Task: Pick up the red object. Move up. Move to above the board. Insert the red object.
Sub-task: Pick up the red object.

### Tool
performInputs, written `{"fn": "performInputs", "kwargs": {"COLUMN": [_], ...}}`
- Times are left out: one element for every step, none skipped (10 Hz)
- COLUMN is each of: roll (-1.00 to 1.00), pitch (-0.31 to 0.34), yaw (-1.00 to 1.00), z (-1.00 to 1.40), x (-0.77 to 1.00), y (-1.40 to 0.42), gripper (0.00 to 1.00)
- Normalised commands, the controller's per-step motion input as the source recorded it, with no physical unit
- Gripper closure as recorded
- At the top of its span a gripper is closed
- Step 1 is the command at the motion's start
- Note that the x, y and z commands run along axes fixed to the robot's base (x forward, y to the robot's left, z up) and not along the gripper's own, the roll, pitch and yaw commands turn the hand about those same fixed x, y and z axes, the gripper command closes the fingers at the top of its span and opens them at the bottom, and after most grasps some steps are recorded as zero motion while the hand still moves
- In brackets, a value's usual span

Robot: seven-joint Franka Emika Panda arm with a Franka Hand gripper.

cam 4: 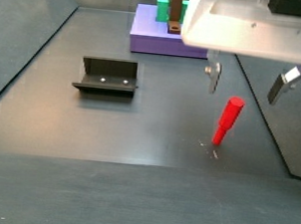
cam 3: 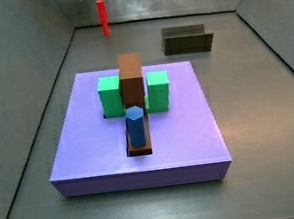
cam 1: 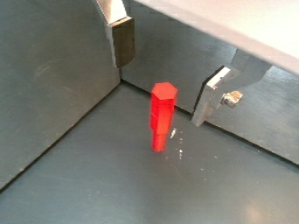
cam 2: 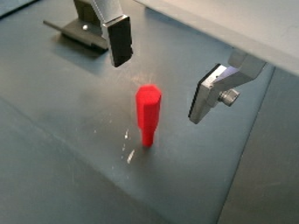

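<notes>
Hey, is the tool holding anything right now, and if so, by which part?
Nothing is held. The tool is open above the red object, which stands upright on the floor, with both fingers clear of it in both wrist views.

Red object (cam 4: 228,122) upright; board (cam 3: 167,139) apart

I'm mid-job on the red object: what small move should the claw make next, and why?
Probably lower the claw straight down. The red object stands upright on the floor, and in both wrist views the open fingers sit to either side of it but above its top, touching nothing. Closing now would likely miss; descend first, then close.
</notes>
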Motion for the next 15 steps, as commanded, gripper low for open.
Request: {"fn": "performInputs", "kwargs": {"roll": [0.00, 0.00, 0.01, 0.00, 0.00, 0.00, 0.00, 0.00, 0.03, 0.00, 0.00, 0.00, 0.00, 0.00, 0.00], "pitch": [-0.039, -0.037, -0.047, -0.020, -0.017, -0.007, 0.000, 0.000, 0.000, -0.003, 0.000, 0.000, 0.000, 0.000, 0.000], "yaw": [0.01, 0.02, 0.04, 0.00, 0.00, 0.00, 0.00, 0.00, 0.00, 0.00, 0.00, 0.00, 0.00, 0.00, 0.00], "z": [-0.24, -0.25, -0.36, -0.36, -0.33, -0.28, -0.27, -0.25, -0.09, -0.08, -0.10, 0.00, 0.00, 0.00, 0.00], "x": [0.00, 0.00, 0.00, 0.04, 0.02, 0.00, 0.00, 0.00, 0.00, 0.00, 0.00, 0.00, 0.00, 0.00, 0.00], "y": [0.22, 0.24, 0.17, 0.00, 0.00, 0.00, 0.00, 0.01, 0.00, 0.00, 0.00, 0.00, 0.00, 0.00, 0.00], "gripper": [0.00, 0.00, 0.00, 0.00, 0.00, 0.00, 0.00, 0.00, 0.00, 0.00, 0.00, 0.00, 1.00, 1.00, 1.00]}}
